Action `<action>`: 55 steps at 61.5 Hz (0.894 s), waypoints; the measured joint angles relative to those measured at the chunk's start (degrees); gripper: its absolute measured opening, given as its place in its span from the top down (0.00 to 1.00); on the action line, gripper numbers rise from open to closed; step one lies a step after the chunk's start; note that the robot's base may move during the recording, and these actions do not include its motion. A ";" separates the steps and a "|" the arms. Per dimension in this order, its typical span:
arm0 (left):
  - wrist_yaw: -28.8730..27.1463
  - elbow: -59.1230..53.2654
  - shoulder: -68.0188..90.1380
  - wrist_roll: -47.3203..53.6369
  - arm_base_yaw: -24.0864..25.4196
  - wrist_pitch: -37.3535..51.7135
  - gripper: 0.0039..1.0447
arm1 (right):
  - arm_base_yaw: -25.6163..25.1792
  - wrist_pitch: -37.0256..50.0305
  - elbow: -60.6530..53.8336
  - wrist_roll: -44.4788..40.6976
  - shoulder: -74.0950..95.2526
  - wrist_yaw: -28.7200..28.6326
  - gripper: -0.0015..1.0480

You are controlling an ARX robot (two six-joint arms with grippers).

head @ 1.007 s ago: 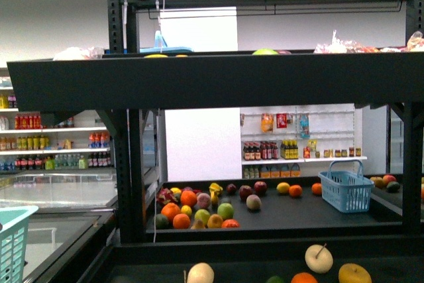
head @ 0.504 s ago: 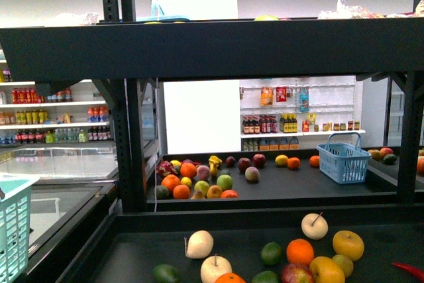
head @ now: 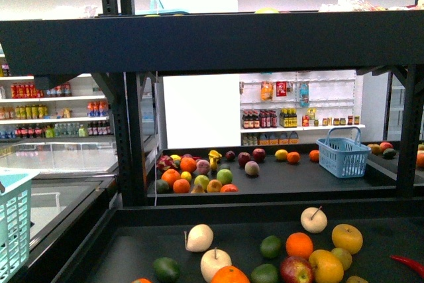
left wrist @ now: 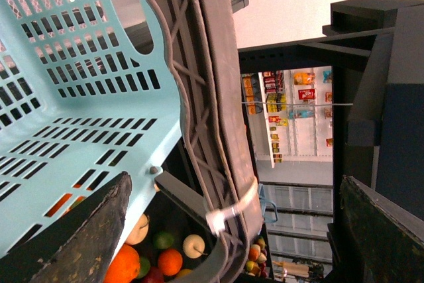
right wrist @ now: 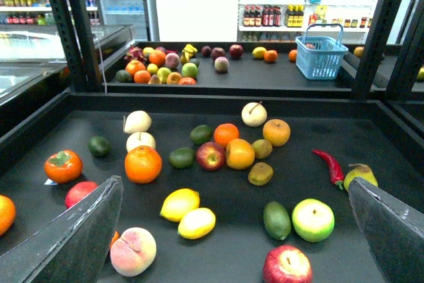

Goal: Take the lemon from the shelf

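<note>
Wide open and empty, the right pincer (right wrist: 235, 182) hangs over the dark lower tray of the shelf (right wrist: 218, 103), its two grey fingers (right wrist: 73, 236) framing a scatter of fruit. The lemon (right wrist: 180, 204) lies on that tray toward the near side, clear of both fingers, with a second yellow fruit (right wrist: 197, 223) of much the same shape just beside it. A large orange (right wrist: 143, 164) sits near the pair, and so does a peach (right wrist: 133, 251). A dark green fruit (right wrist: 277, 220) and a green apple (right wrist: 313, 219) lie a little apart. A red chilli (right wrist: 329, 165) rests farther along the tray. On the tray beyond, a blue basket (right wrist: 319, 54) stands well apart from a heap of fruit (right wrist: 159, 67). The left pincer (left wrist: 235, 178) is also spread wide, closed on nothing. A pale teal basket (left wrist: 73, 97) fills much of its wrist view, and the basket's grey handle (left wrist: 212, 97) runs between the fingers. From the front, neither arm shows; white shelves of bottles (head: 53, 107) line the far wall.
</note>
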 joint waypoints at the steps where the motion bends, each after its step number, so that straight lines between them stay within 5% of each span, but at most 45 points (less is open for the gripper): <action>1: -0.02 0.31 0.35 -0.15 0.00 0.20 0.07 | 0.00 0.00 0.00 0.00 -0.02 0.00 0.02; 32: -3.08 12.55 11.08 -2.71 -1.49 2.93 0.10 | 0.00 0.00 0.00 0.00 -0.02 0.00 0.02; 55: -4.22 13.22 12.35 -2.43 -1.09 -0.57 0.83 | 0.00 0.00 0.00 0.00 -0.02 0.00 0.02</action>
